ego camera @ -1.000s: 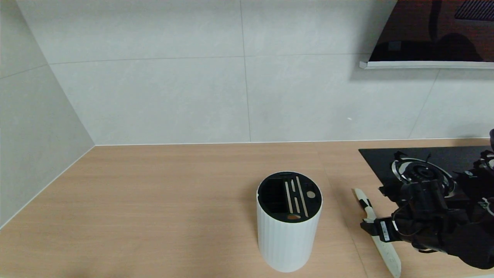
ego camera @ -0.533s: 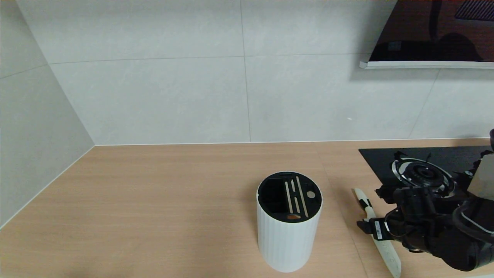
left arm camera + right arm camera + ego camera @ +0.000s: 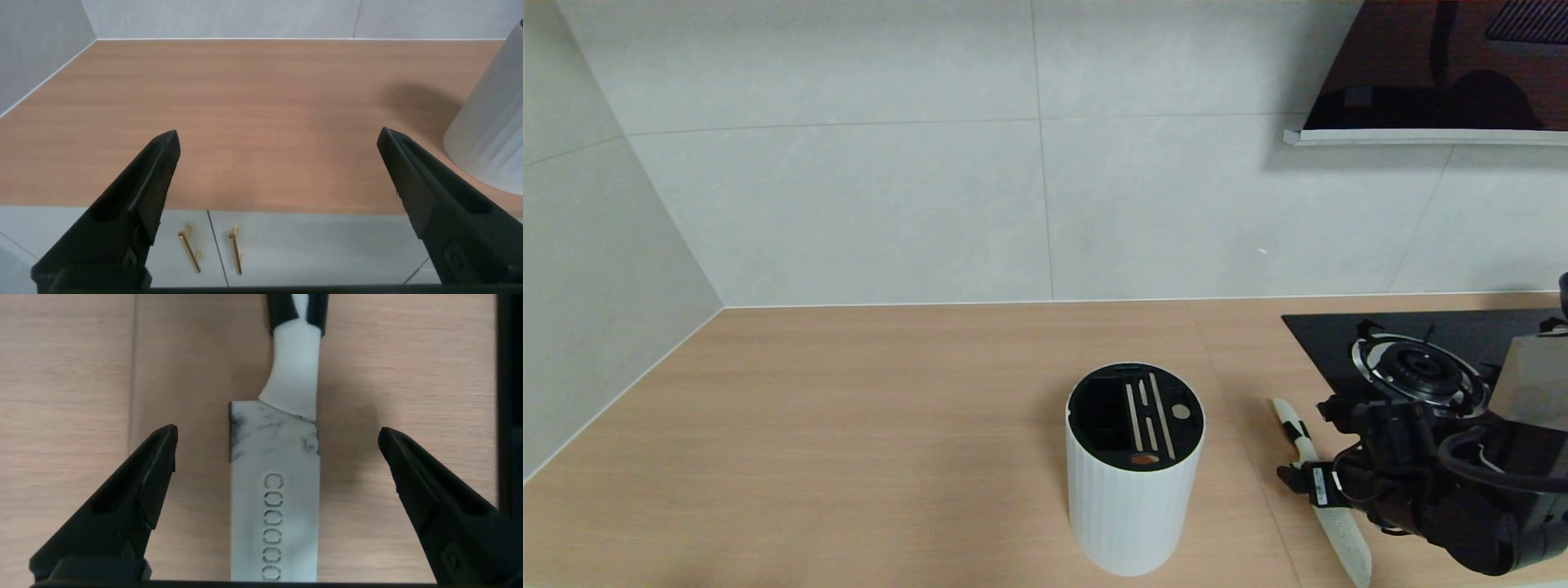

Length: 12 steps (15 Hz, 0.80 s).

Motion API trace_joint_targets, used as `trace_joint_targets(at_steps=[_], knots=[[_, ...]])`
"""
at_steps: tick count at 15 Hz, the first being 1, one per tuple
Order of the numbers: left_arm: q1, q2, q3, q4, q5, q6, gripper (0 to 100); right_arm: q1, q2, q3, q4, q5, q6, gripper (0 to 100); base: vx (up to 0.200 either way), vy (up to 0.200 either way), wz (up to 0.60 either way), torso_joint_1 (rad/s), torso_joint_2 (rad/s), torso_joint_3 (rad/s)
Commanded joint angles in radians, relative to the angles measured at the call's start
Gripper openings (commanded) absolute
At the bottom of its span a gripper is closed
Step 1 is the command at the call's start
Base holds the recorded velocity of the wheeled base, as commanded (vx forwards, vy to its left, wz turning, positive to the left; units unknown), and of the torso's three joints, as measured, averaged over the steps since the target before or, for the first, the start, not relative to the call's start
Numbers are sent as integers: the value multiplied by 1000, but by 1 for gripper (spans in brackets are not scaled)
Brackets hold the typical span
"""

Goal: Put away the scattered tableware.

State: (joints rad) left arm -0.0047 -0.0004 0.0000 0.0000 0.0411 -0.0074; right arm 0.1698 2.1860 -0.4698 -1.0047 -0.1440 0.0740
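Note:
A white knife (image 3: pixel 1343 535) with a black-and-white handle lies flat on the wooden counter (image 3: pixel 890 425), right of a white ribbed holder (image 3: pixel 1131 506) with a black slotted top. My right gripper (image 3: pixel 1315 445) hovers over the knife, open. In the right wrist view its fingers (image 3: pixel 122 514) stand on either side of the speckled blade (image 3: pixel 274 506), where it meets the handle, with gaps on both sides. My left gripper (image 3: pixel 278 135) is open and holds nothing, over the counter's front edge, with the holder (image 3: pixel 490 114) off to one side.
A black gas hob (image 3: pixel 1339 339) with a burner (image 3: pixel 1413 367) lies right behind the knife. A range hood (image 3: pixel 1437 73) hangs at the upper right. Tiled walls close the back and left. Gold cabinet handles (image 3: pixel 188 249) show below the counter edge.
My right arm has shifted and turned at the wrist, uncovering the burner. Its gripper has edged slightly left and stays over the knife. The knife and the holder have not moved.

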Motion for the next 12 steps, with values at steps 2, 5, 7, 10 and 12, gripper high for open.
trace_joint_targets(at_steps=[2,5,7,10,12], knots=[[0,0,0,0,0,0,100,-3,5,0,0,0,0,100,0,0,0,0,0,0],[0,0,0,0,0,0,100,-3,17,0,-5,0,0,100,0,0,0,0,0,0],[0,0,0,0,0,0,100,-10,25,0,-5,0,0,100,0,0,0,0,0,0],[0,0,0,0,0,0,100,-16,26,0,-5,0,0,100,0,0,0,0,0,0],[0,0,0,0,0,0,100,-16,28,0,-5,0,0,0,0,0,0,0,0,0]])
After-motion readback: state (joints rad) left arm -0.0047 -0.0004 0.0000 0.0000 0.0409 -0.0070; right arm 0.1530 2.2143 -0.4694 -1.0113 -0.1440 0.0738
